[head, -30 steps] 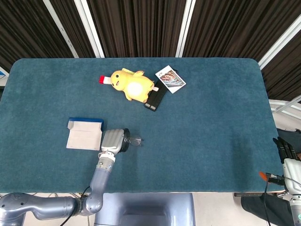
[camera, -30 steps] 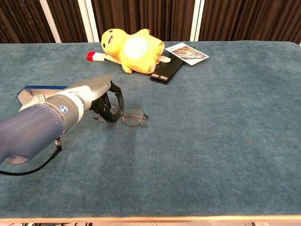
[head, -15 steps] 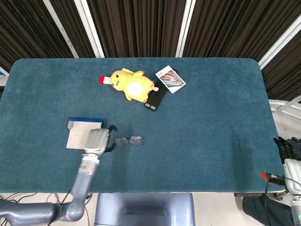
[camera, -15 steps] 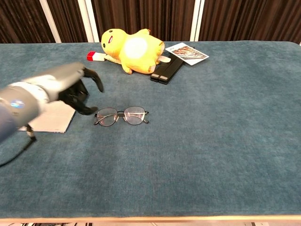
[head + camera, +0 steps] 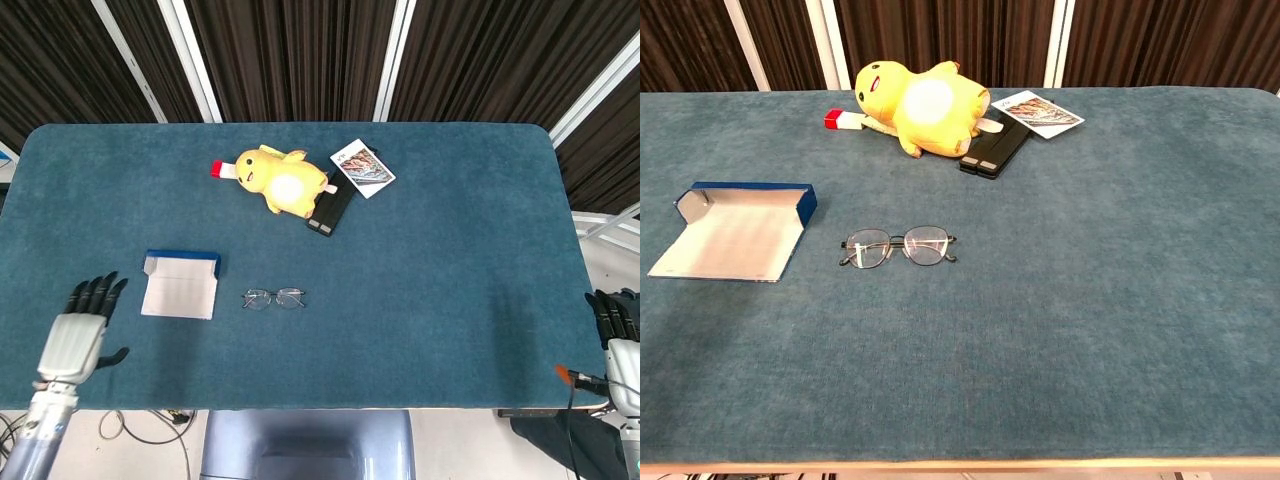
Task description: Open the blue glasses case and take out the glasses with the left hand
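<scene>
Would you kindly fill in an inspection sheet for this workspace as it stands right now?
Surface: teal cloth table, flat, no spills seen.
Job's things: blue glasses case lies open; glasses lie on the cloth to its right, apart from it.
Clutter: yellow plush toy at the far side, red-capped item by its head, black device touching it, printed card partly on top of that.
Hands: left hand at the near-left edge, fingers apart, holding nothing; right hand off the right edge, partly visible.
Cables: loose cables on the floor under the near edge.
Surroundings: dark slatted wall with white bars.
</scene>
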`<action>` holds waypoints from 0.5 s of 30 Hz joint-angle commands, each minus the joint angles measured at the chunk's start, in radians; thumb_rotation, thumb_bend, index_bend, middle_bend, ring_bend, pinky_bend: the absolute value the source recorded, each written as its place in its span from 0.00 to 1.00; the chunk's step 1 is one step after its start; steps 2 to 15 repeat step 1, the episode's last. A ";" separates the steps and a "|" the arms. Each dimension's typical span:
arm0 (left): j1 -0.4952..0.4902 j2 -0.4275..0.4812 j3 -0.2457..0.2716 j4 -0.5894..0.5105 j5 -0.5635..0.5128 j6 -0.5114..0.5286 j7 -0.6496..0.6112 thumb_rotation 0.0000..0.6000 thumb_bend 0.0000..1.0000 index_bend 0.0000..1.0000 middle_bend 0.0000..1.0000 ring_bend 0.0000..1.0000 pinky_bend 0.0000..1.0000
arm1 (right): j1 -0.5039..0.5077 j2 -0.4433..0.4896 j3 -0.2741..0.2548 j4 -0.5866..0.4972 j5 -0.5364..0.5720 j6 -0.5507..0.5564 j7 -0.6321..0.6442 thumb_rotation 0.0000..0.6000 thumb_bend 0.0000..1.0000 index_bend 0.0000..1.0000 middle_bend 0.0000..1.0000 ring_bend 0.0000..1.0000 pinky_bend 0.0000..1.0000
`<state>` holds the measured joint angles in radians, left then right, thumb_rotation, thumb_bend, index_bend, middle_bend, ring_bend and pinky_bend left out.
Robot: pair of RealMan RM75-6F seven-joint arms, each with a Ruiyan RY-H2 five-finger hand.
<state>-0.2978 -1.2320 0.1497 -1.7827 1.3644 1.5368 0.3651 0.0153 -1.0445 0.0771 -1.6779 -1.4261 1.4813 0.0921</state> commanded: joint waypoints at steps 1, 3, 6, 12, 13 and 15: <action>0.041 0.015 0.017 0.045 0.042 0.039 -0.035 1.00 0.08 0.00 0.00 0.00 0.04 | -0.007 -0.008 -0.001 0.014 -0.017 0.023 -0.010 1.00 0.11 0.00 0.00 0.00 0.20; 0.041 0.015 0.017 0.045 0.042 0.039 -0.035 1.00 0.08 0.00 0.00 0.00 0.04 | -0.007 -0.008 -0.001 0.014 -0.017 0.023 -0.010 1.00 0.11 0.00 0.00 0.00 0.20; 0.041 0.015 0.017 0.045 0.042 0.039 -0.035 1.00 0.08 0.00 0.00 0.00 0.04 | -0.007 -0.008 -0.001 0.014 -0.017 0.023 -0.010 1.00 0.11 0.00 0.00 0.00 0.20; 0.041 0.015 0.017 0.045 0.042 0.039 -0.035 1.00 0.08 0.00 0.00 0.00 0.04 | -0.007 -0.008 -0.001 0.014 -0.017 0.023 -0.010 1.00 0.11 0.00 0.00 0.00 0.20; 0.041 0.015 0.017 0.045 0.042 0.039 -0.035 1.00 0.08 0.00 0.00 0.00 0.04 | -0.007 -0.008 -0.001 0.014 -0.017 0.023 -0.010 1.00 0.11 0.00 0.00 0.00 0.20; 0.041 0.015 0.017 0.045 0.042 0.039 -0.035 1.00 0.08 0.00 0.00 0.00 0.04 | -0.007 -0.008 -0.001 0.014 -0.017 0.023 -0.010 1.00 0.11 0.00 0.00 0.00 0.20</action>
